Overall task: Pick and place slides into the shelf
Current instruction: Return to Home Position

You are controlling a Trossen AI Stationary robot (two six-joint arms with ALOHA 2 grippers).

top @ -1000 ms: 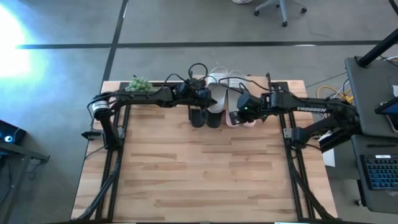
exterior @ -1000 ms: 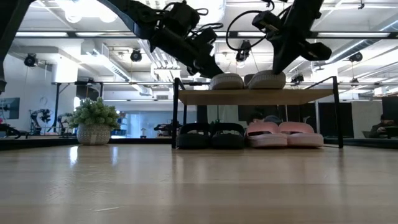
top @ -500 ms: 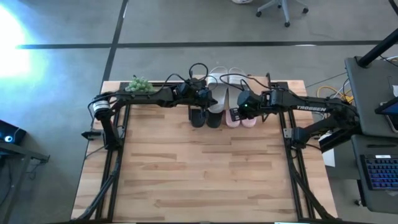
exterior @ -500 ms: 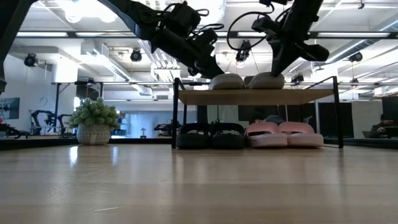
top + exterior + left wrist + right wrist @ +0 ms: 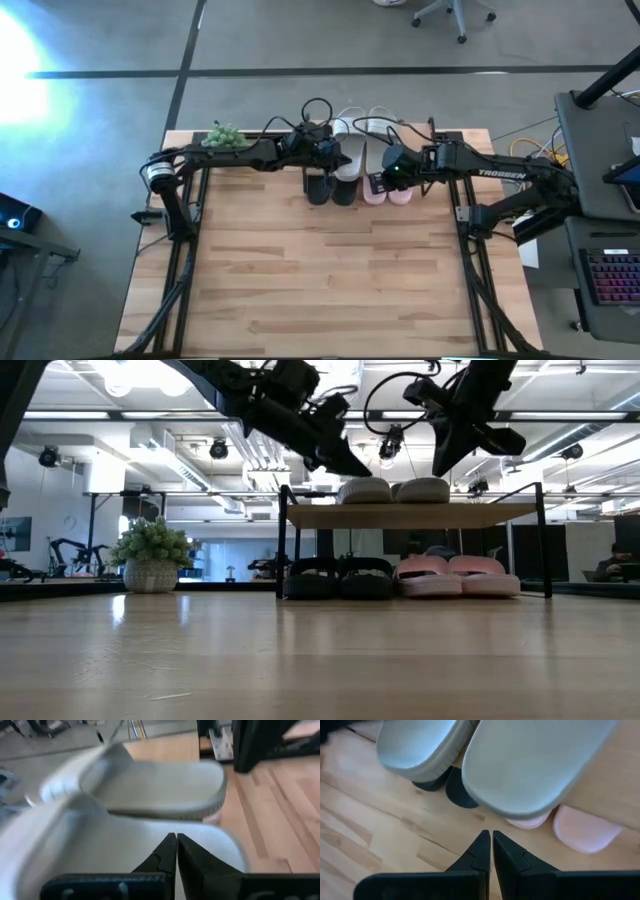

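Note:
The shelf (image 5: 410, 515) stands at the table's far middle. The two pale grey-white slides (image 5: 365, 490) (image 5: 424, 490) lie side by side on its top board. Under the board, the black pair (image 5: 338, 578) and the pink pair (image 5: 458, 576) rest on the tabletop. My left gripper (image 5: 362, 470) is shut, just above the left pale slide (image 5: 100, 850). My right gripper (image 5: 438, 468) is shut too and points down, clear above the near end of the right pale slide (image 5: 530, 765).
A small potted plant (image 5: 150, 560) stands at the far left of the table. The shelf's thin black frame posts (image 5: 283, 540) (image 5: 545, 540) flank the slides. The wide wooden tabletop (image 5: 320, 270) in front of the shelf is free room.
My right gripper has tipped up a little and its fingertips have come away from the right pale slide's near end. That slide now lies flatter and lower on the board. My left gripper has risen slightly above the left pale slide. Both stay shut.

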